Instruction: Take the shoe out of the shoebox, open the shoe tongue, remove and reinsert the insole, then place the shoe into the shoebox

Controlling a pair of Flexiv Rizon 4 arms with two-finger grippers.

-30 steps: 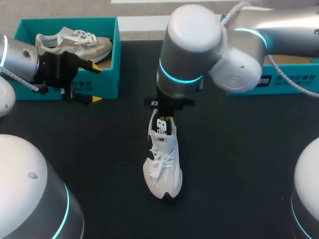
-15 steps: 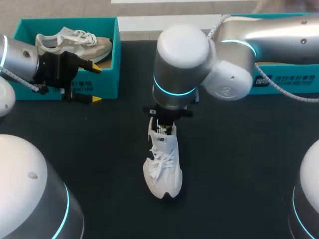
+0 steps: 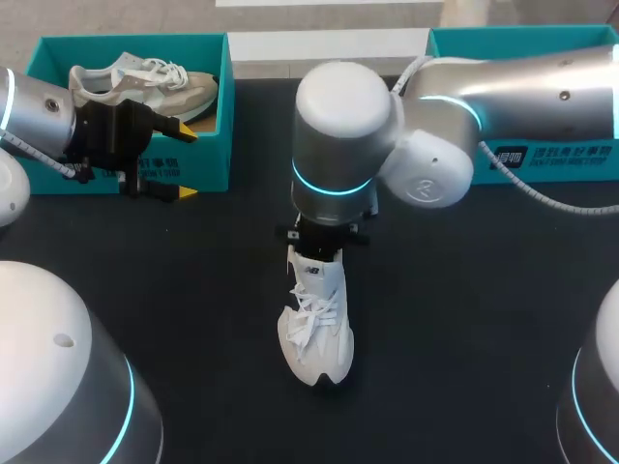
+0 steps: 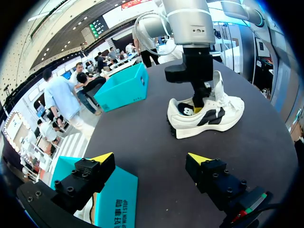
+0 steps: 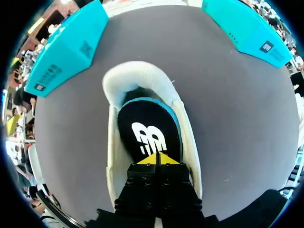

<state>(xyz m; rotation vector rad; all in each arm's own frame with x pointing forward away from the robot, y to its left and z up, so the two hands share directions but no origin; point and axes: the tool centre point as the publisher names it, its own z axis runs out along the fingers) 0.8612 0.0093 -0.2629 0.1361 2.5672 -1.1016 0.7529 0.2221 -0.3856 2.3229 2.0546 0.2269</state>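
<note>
**Item:** white shoe (image 3: 315, 324). Stands on its sole near the middle of the black table (image 3: 464, 319), toe to 6 o'clock, heel to 12, outside both boxes.

**Insole** (image 5: 147, 130)**:** black with a teal edge, lying inside the shoe. Whether it sits fully flat cannot be told.

**Right gripper** (image 5: 156, 159)**:** fingers together, tips meeting, pointed down into the heel opening over the insole. Nothing shows between them.

**Left gripper** (image 3: 179, 162)**:** fingers apart, empty, at 10 o'clock beside a teal shoebox (image 3: 208, 164) holding a second shoe (image 3: 135, 87).

**Other shoebox** (image 3: 542, 155)**:** at 2 o'clock.

**Step, as judged:** seating the insole.

**Handling note:** press straight down with the closed tips, working from heel towards toe so the insole beds without buckling. The shoe is unbraced, so keep the force light, or it may tip or slide.
</note>
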